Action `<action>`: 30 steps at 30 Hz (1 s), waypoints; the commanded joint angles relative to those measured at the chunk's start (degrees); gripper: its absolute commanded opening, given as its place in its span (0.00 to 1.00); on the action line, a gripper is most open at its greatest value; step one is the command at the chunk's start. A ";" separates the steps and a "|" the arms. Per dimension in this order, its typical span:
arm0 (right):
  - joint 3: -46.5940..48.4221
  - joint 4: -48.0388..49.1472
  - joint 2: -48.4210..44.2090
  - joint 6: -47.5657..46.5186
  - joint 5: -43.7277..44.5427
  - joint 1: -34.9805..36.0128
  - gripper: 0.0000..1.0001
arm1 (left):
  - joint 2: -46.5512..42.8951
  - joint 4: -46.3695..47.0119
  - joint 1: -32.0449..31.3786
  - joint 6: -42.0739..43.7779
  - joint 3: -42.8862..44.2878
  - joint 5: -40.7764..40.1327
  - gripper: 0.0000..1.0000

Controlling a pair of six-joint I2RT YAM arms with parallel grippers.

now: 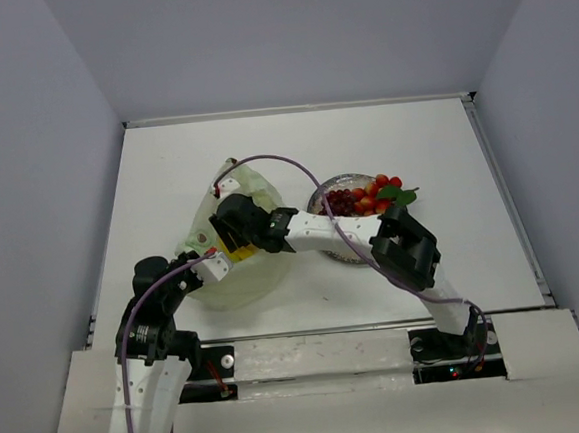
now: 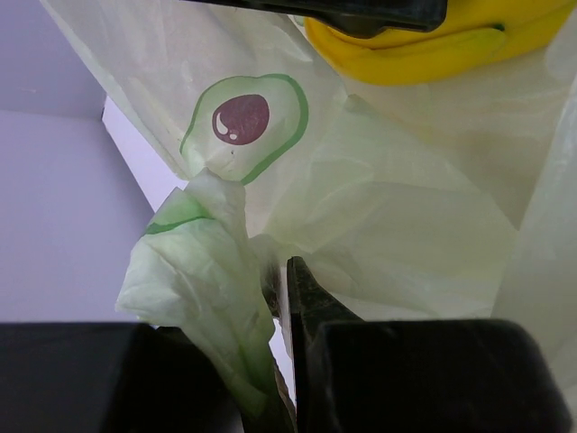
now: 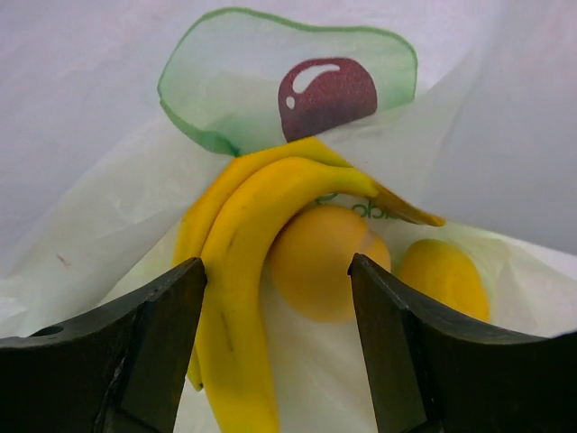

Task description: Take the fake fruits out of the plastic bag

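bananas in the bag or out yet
In the bag: the bananas lie inside the plastic bag, its film around them, with the open fingers of the right gripper either side.

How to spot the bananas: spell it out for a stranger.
On the white table, find the pale green bag left of the plate. The bananas lie in its mouth: long and curved, unlike the round fruits beside them.

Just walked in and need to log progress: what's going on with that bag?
The robot is emptying fake fruit from the plastic bag. The left hand pinches a fold of the bag. The right hand is open at the bag's mouth, its fingers either side of two bananas, not yet closed. A round yellow-orange fruit lies behind them. A grape bunch and a red berry bunch sit on the plate.
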 commanded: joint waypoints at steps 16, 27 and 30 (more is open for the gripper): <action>-11.92 -6.81 0.59 3.46 2.37 -1.75 0.54 | -2.11 1.20 -0.08 -1.34 -0.03 -1.37 0.25; -1.74 -8.22 10.52 -0.32 0.35 -1.75 0.57 | -1.15 1.20 -0.08 -1.60 1.12 -1.46 0.24; -1.38 -10.24 10.88 -0.23 0.52 -1.75 0.30 | -1.67 1.03 -0.08 -1.78 0.94 -1.46 0.24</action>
